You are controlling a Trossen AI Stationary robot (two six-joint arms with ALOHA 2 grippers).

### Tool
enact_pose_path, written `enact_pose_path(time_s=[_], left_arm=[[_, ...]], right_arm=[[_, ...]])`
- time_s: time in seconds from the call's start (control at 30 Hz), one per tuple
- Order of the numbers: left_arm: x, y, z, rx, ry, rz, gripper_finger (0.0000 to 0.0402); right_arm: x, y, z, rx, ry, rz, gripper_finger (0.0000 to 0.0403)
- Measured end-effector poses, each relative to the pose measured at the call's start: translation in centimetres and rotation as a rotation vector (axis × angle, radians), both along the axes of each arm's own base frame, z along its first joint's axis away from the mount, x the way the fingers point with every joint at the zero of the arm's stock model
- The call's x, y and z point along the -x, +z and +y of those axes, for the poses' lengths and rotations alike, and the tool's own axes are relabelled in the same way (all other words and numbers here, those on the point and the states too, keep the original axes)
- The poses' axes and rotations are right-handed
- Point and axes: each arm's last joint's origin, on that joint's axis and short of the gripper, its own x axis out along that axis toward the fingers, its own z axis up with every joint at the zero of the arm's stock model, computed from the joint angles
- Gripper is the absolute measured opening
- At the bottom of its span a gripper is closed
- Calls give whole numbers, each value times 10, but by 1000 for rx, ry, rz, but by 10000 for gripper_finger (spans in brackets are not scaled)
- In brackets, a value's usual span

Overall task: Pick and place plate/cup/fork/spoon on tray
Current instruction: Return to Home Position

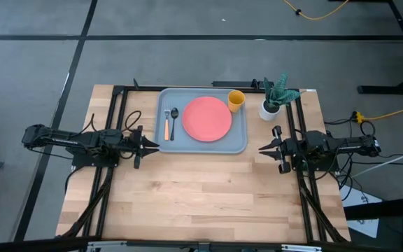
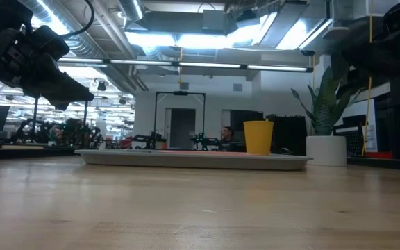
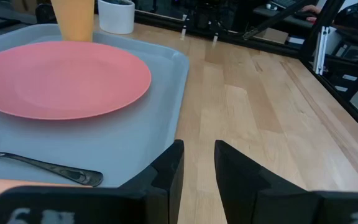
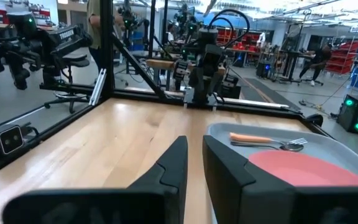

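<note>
The large rectangular light blue-grey tray (image 1: 203,145) with rounded corners and a raised rim lies on the light wooden table (image 1: 201,203), toward its far edge. All four items sit inside the tray. The round flat coral-pink plate (image 1: 207,117) rests at the tray's middle. The small yellow-orange cylindrical cup (image 1: 236,100) stands upright in the tray's far right corner, just beside the plate's rim. On the tray's left side lie the small fork with a metal head and light orange handle (image 1: 166,125) and, between it and the plate, the small dark metallic spoon (image 1: 174,122); both lie side by side, close together and apart from the plate.

A white pot with a green plant (image 1: 272,102) stands on the table just off the tray's right rim, near the cup.

The left gripper (image 1: 152,145) hovers just off the tray's near left corner, its fingers (image 3: 169,174) almost together with only a narrow gap, holding nothing. The right gripper (image 1: 263,148) hangs just off the tray's near right corner, its fingers (image 4: 174,163) likewise nearly closed and empty.
</note>
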Motion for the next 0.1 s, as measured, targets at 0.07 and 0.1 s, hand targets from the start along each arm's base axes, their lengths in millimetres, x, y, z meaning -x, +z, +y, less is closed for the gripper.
enact_pose_path(time_s=[0.07,0.1], left_arm=[[0,0,0,0,0,0,82],[0,0,0,0,0,0,82]], right_arm=[[0,0,0,0,0,0,56],[0,0,0,0,0,0,56]])
